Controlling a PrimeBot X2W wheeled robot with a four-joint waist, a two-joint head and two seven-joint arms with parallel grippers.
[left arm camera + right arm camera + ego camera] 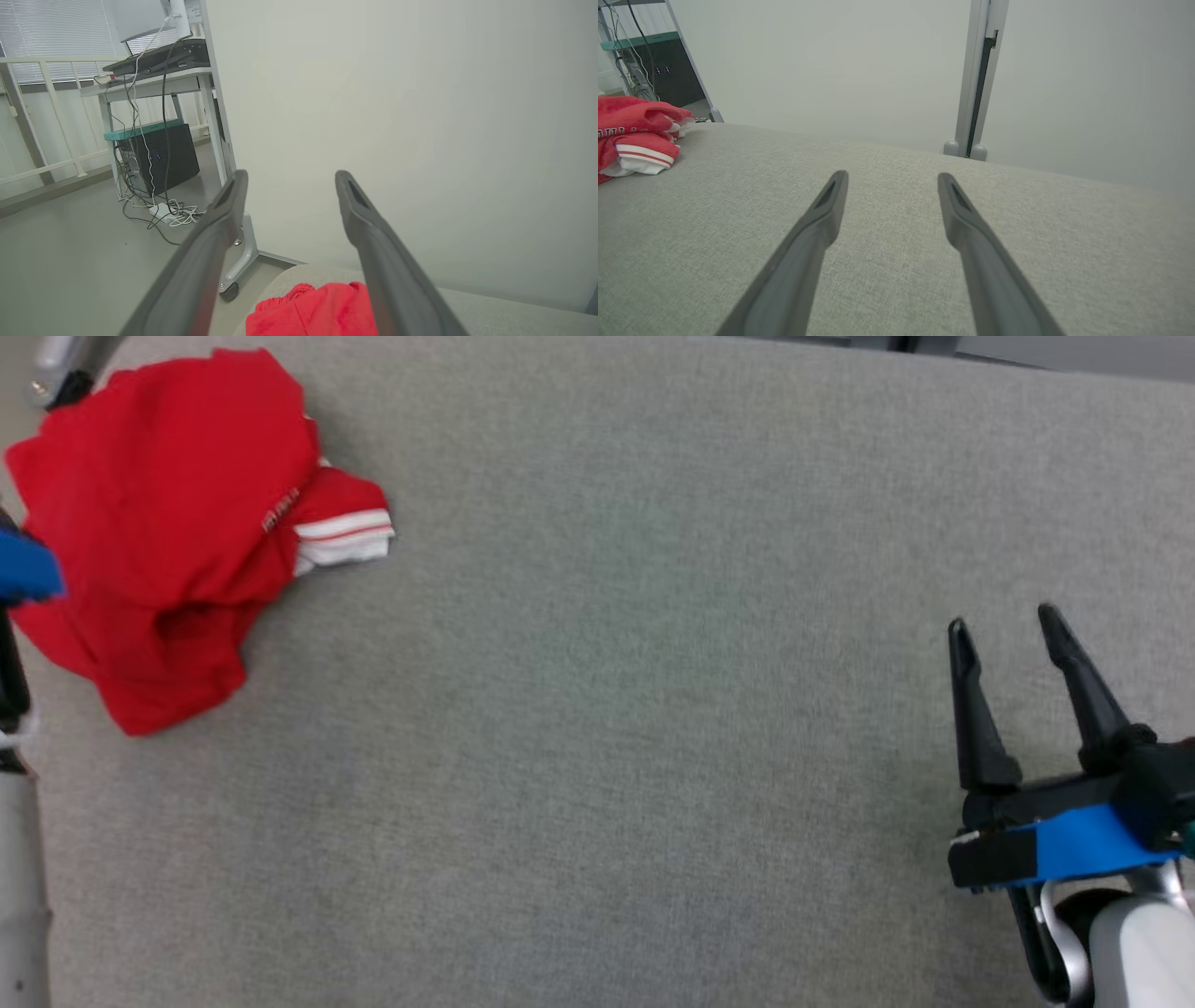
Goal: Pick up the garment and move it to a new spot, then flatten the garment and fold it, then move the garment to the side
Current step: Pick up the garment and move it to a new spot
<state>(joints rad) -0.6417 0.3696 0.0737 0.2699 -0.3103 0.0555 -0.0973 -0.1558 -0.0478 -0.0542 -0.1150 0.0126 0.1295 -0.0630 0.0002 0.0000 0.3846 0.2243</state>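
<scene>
Grey fabric desk (653,756), crumpled red shirt (168,523) at its far-left corner. Probably soft and floppy, I'd grab the striped sleeve (341,527). Left gripper (289,179), right gripper (1013,630): fingers released.

The garment (168,523) lies far left on the surface (597,756), seemingly near its corner, right end effector (1003,619) opposite.

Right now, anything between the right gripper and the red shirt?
No. Only bare grey fabric surface lies between the right gripper and the crumpled red shirt, as the head view shows.
</scene>
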